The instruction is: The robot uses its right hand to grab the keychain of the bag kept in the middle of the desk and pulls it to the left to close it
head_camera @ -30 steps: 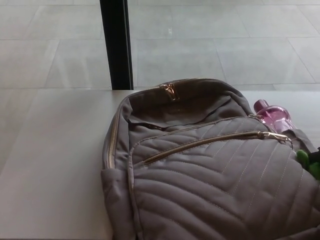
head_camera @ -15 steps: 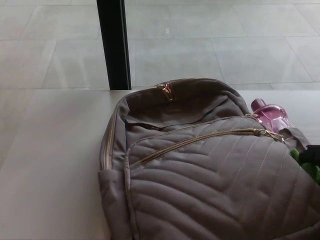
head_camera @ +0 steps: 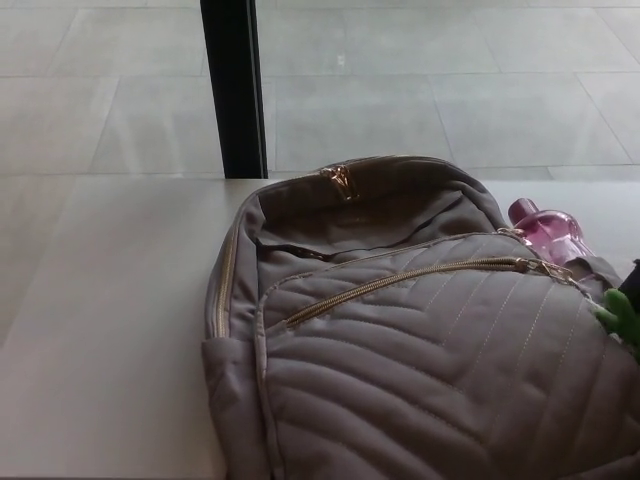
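Head view, from the left: what can go wrong for us here?

— The desk [head_camera: 100, 330] is bare on that side, with a black post [head_camera: 232, 90] beyond its far edge. The bag [head_camera: 430, 380] lies loose on the desk and nothing braces it. We judge that a pull to the left may drag the whole bag along instead of running the slider.

And the keychain?

— We take it to be the green thing at the picture's right edge. Below the bag's arch the flap sags, so loose cloth could catch in the teeth and jam the zip.

Anything we could grab by mistake?

— Yes. The front zip [head_camera: 400, 285] ends in a second pull toward the right, and a reach coming from that side would meet that one first.

What do the containers hold?

— The main compartment shows only a dark fold, so we cannot see inside. The front pocket looks zipped shut. A pink bottle [head_camera: 545, 230] is tucked at the bag's right side, seemingly in a side pocket, with its top out. A reach from the right could knock it. Past it something green [head_camera: 620, 315] sits at the picture's edge, and we cannot tell whether it is in a pocket.

And our hands?

— The left hand is out of view. A dark sliver [head_camera: 634, 278] at the right edge may be the right hand. We cannot tell whether it is released, clenched or grasping.
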Robot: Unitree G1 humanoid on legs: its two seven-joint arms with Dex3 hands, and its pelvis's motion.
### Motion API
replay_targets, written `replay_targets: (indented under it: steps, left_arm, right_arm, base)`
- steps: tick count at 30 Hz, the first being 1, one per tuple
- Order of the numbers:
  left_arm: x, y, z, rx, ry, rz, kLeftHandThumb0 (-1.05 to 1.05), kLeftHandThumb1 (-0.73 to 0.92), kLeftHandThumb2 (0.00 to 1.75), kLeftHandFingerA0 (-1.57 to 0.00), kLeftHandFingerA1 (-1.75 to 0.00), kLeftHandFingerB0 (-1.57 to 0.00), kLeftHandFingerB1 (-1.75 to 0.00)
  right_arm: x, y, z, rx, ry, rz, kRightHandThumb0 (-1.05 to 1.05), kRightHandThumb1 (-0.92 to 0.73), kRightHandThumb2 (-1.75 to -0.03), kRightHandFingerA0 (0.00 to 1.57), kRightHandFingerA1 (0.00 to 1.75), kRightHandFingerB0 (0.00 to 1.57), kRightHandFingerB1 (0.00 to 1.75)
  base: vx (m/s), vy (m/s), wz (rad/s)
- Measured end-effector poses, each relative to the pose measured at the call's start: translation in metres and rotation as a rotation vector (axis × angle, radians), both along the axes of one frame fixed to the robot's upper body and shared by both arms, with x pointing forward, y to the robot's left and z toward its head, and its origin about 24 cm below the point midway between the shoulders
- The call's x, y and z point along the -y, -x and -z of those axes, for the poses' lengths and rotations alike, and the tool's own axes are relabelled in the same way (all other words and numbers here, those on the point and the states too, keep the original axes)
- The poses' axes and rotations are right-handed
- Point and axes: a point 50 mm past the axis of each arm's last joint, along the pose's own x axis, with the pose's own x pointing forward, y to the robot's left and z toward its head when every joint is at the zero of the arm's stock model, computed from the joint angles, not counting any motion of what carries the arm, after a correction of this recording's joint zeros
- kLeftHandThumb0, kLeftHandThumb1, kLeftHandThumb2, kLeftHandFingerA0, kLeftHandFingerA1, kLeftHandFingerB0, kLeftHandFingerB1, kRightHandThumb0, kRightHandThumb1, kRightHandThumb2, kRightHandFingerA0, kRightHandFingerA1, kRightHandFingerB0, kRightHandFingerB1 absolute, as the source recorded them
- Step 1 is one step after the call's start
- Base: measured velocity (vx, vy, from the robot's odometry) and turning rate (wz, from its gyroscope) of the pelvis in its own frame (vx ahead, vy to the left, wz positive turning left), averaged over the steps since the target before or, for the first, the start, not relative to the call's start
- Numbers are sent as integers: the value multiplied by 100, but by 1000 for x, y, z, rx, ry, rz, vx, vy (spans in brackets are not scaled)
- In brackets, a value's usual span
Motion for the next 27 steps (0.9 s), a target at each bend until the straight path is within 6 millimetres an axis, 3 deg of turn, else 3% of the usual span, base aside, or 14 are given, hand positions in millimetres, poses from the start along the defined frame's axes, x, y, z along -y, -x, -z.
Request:
replay_targets:
  steps: [1, 2, 3, 5, 6, 11, 12, 17, 18, 20, 22, 23, 27]
  left_arm:
    - [0, 0, 0, 0, 0, 0, -64, 74, 62, -68, -55, -54, -43]
    - [0, 0, 0, 0, 0, 0, -63, 74, 62, -68, -55, -55, -43]
    - [0, 0, 0, 1, 0, 0, -64, 74, 62, -68, -54, -56, -43]
    - [0, 0, 0, 2, 1, -2, -64, 74, 62, -68, -54, -55, -43]
    - [0, 0, 0, 3, 0, -1, -64, 74, 63, -68, -54, -53, -43]
    - [0, -1, 0, 3, 0, 1, -65, 75, 62, -69, -54, -57, -43]
    - [0, -1, 0, 2, 0, 2, -65, 74, 62, -68, -53, -56, -43]
    - [0, -1, 0, 3, 1, 2, -66, 74, 62, -69, -53, -57, -43]
    - [0, 0, 0, 3, 1, 2, -66, 74, 63, -69, -53, -56, -44]
    - [0, 0, 0, 2, 1, 2, -66, 75, 62, -68, -54, -55, -44]
    - [0, -1, 0, 2, 1, 3, -67, 75, 63, -69, -53, -55, -43]
    - [0, -1, 0, 1, 0, 5, -67, 76, 63, -68, -54, -54, -43]
    - [0, 0, 0, 0, -2, 8, -67, 76, 63, -70, -55, -56, -44]
  right_arm:
    - [0, 0, 0, 3, -1, 1, -11, -55, -113, 84, 175, 66, 162]
    - [0, -2, -3, 25, -14, 10, -18, -52, -114, 117, 141, 93, 126]
    - [0, -4, -6, 43, -25, 16, -20, -52, -116, 118, 142, 95, 126]
    - [1, -7, -12, 80, -46, 27, -21, -53, -115, 118, 140, 95, 125]
    - [0, -9, -14, 95, -52, 29, -14, -55, -111, 87, 175, 74, 155]
    - [-3, -13, -22, 134, -77, 30, -14, -50, -115, 90, 173, 79, 146]
    - [-4, -14, -22, 138, -83, 31, -20, -50, -114, 118, 137, 95, 121]
    - [-11, -18, -26, 155, -120, 25, -17, -49, -115, 118, 141, 95, 125]
    - [-13, -19, -27, 156, -122, 22, -10, -50, -118, 86, 175, 74, 157]
    - [-19, -22, -29, 163, -131, 1, -15, -54, -110, 88, 175, 76, 154]
    - [-27, -25, -31, 169, -142, -27, -17, -54, -115, 90, 175, 81, 150]
    - [-31, -27, -31, 170, -147, -41, -17, -54, -113, 87, 175, 77, 158]
    - [-54, -34, -32, 168, -183, -117, -18, -56, -108, 88, 175, 74, 161]
  base:
    - [0, 0, 0]
    - [0, 0, 0]
    - [0, 0, 0]
    - [0, 0, 0]
    - [0, 0, 0]
    - [0, 0, 0]
    - [0, 0, 0]
    - [0, 0, 0]
    - [0, 0, 0]
    - [0, 0, 0]
    - [0, 0, 0]
    - [0, 0, 0]
    - [0, 0, 0]
